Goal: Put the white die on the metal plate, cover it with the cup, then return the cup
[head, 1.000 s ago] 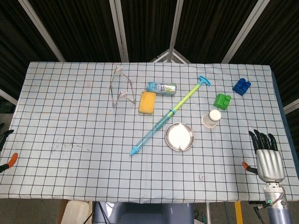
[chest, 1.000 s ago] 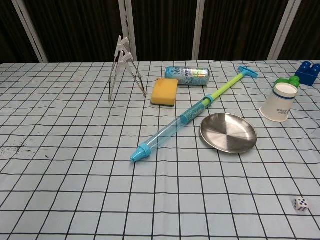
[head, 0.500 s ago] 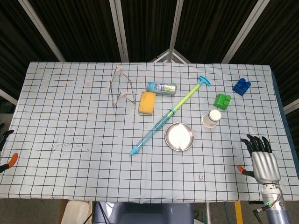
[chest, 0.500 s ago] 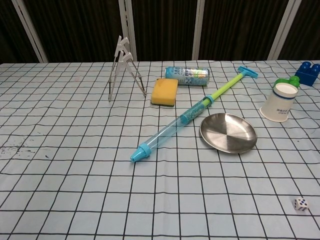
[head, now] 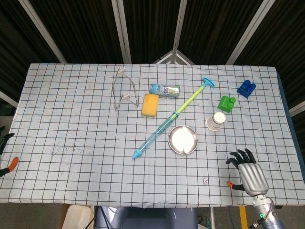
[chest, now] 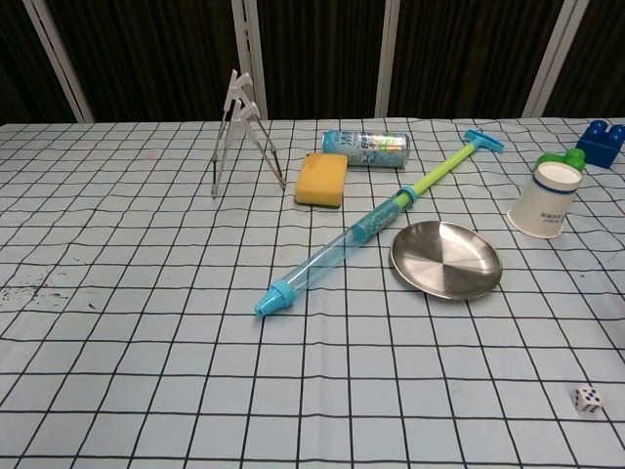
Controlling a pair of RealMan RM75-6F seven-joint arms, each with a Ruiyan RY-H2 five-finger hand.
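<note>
The small white die lies near the table's front edge, right of centre; the chest view has the die at its lower right. The round metal plate is bare and sits mid-table, seen lower as the plate in the chest view. The white paper cup stands mouth down just right of the plate, next to a green block, and the cup shows again in the chest view. My right hand hovers over the front right corner, fingers spread, a short way right of the die. Only the tips of my left hand show at the left edge, apart and holding nothing.
A long blue-green water squirter lies diagonally left of the plate. Behind it are a yellow sponge, a lying can and a wire stand. A green block and a blue block sit at the back right.
My right hand has moved left and toward the table's front edge, closing on the die. The die, cup and plate have not moved.
</note>
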